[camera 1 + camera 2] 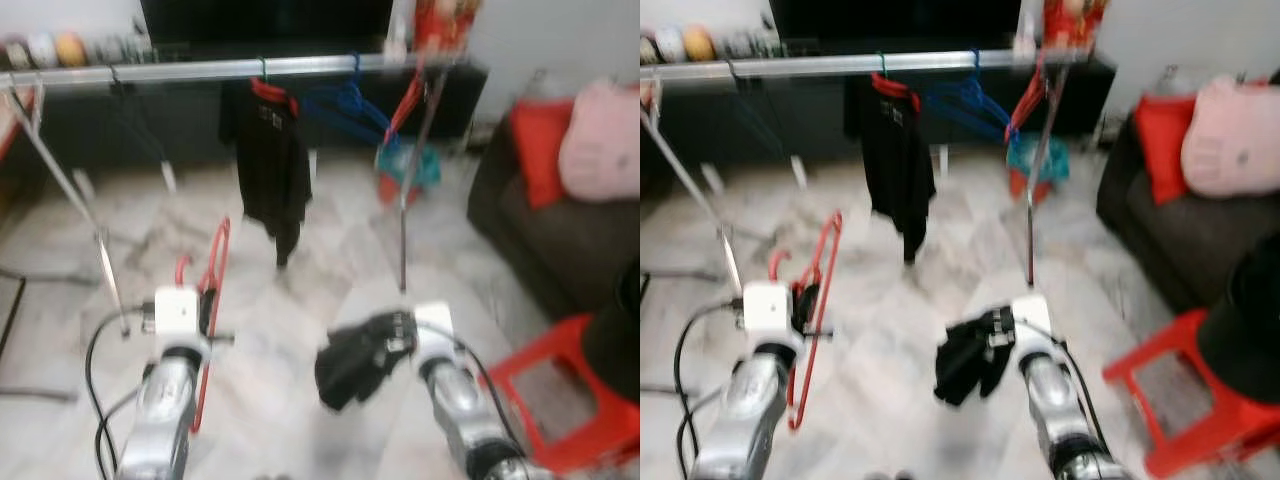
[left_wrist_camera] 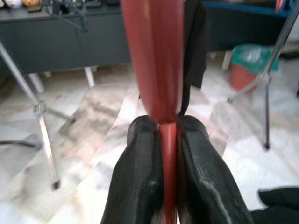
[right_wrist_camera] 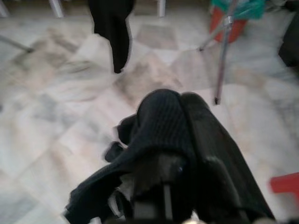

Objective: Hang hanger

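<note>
Not hung yet: the red hanger (image 1: 212, 290) is pinched in the left gripper (image 2: 161, 158), well short of the rail (image 1: 300, 67) (right gripper (image 3: 175, 135) is clamped on black cloth (image 1: 355, 360)).

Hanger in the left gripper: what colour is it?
Red. The hanger shows best in the left wrist view, clamped in the left gripper.

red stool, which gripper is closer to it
Right. The right gripper, shut on a black garment, sits just beside the red stool. The left gripper, clamping a red hanger, is across on the far side.
</note>
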